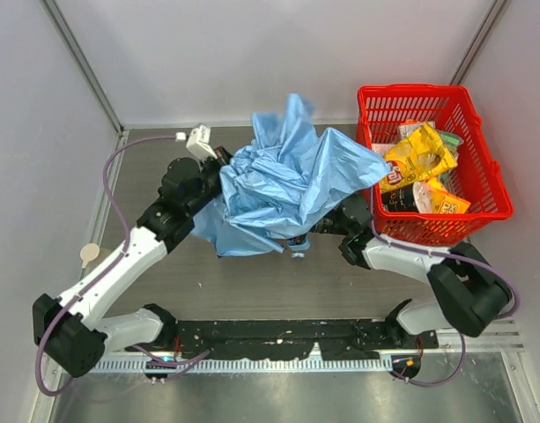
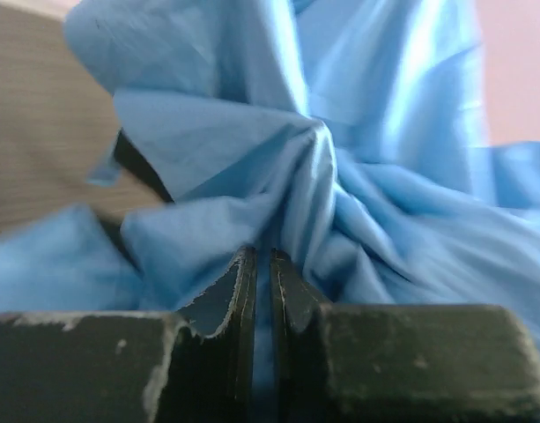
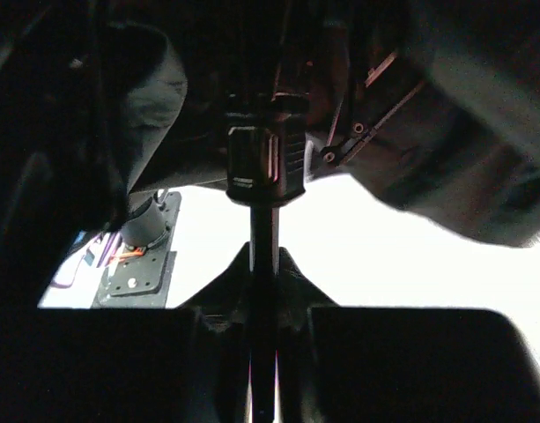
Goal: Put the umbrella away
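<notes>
No word, number or brand can be read with certainty in any view. The only printing shows in the top view, on the snack packets lying in the red plastic mesh basket point(image 1: 410, 89). The crinkled yellow foil bag point(image 1: 417, 157) carries a red-and-white logo patch at its lower left corner and dark marks across its face, all too small to make out. The dark packet point(image 1: 400, 198) below it and the orange-yellow packet point(image 1: 446, 201) beside that bear pale and red lettering that blurs into shapes. The green packet point(image 1: 449, 138) at the back shows no legible print either.
</notes>
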`<state>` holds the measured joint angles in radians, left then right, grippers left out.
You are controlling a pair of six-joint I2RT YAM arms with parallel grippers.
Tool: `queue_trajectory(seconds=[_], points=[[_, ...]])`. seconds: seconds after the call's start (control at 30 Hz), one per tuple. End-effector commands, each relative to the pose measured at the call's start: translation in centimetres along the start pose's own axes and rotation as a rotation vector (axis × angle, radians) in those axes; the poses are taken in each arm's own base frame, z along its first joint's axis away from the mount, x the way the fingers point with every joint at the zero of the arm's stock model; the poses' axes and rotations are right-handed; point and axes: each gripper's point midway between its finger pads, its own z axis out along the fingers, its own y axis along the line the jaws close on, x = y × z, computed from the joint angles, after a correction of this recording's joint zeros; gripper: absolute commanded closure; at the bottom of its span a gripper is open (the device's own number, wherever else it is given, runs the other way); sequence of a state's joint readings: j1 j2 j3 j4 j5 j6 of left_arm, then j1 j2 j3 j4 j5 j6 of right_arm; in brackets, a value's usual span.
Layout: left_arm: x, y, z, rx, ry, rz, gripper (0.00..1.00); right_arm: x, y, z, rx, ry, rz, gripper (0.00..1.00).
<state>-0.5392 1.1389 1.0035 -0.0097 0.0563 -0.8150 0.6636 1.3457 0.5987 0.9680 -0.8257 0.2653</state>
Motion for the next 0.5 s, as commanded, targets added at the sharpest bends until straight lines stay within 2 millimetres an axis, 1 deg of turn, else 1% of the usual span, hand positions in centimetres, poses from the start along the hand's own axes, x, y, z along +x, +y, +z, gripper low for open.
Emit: queue_trajectory(seconds=[0.0, 0.03, 0.07, 0.1, 0.13, 0.17, 0.2, 0.23, 0.27, 0.3, 0.33, 0.37, 0.4, 0.47], points=[[-3.7, -14.1, -5.7, 0.532, -0.113, -0.019, 0.86, -5.7, -0.6, 1.1, 0.015, -0.216, -0.140, 0.99], [-3.8, -14.0, -6.4, 0.523, -0.115, -0.013, 0.86, -5.5, -0.7, 1.0, 0.022, -0.210, -0.146, 0.99], [-4.1, -13.6, -6.9, 0.491, -0.125, -0.001, 0.85, -5.1, -1.1, 0.9, 0.040, -0.200, -0.137, 0.99], [-3.9, -12.2, -6.9, 0.414, -0.119, 0.013, 0.85, -5.1, -1.2, 0.8, 0.049, -0.198, -0.137, 0.99], [-4.0, -10.8, -7.3, 0.338, -0.127, 0.038, 0.83, -4.8, -1.8, 0.6, 0.078, -0.185, -0.126, 0.99], [-4.4, -9.5, -7.7, 0.268, -0.148, 0.059, 0.78, -4.8, -1.8, 0.3, 0.090, -0.180, -0.136, 0.99], [-4.0, -6.9, -7.7, 0.143, -0.145, 0.075, 0.71, -4.1, -2.3, 0.1, 0.123, -0.153, -0.114, 0.99], [-4.1, -5.0, -8.2, 0.060, -0.164, 0.090, 0.61, -4.3, -2.2, -0.2, 0.137, -0.145, -0.135, 0.99], [-4.1, -3.1, -8.7, -0.016, -0.176, 0.113, 0.54, -3.5, -2.3, -0.5, 0.151, -0.114, -0.122, 0.99], [-4.0, -1.5, -9.5, -0.076, -0.187, 0.141, 0.48, -3.5, -2.1, -0.9, 0.162, -0.113, -0.142, 0.99], [-4.4, -0.3, -10.6, -0.125, -0.218, 0.152, 0.41, -3.1, -2.0, -1.2, 0.167, -0.100, -0.140, 0.99], [-4.6, 0.7, -11.4, -0.157, -0.245, 0.165, 0.36, -3.2, -1.8, -1.6, 0.175, -0.098, -0.169, 0.99], [-5.0, 1.1, -12.6, -0.161, -0.278, 0.176, 0.31, -2.6, -1.8, -1.8, 0.184, -0.077, -0.166, 0.99], [-6.0, 1.0, -14.9, -0.156, -0.335, 0.181, 0.27, -3.4, -1.3, -2.1, 0.180, -0.082, -0.193, 0.99]])
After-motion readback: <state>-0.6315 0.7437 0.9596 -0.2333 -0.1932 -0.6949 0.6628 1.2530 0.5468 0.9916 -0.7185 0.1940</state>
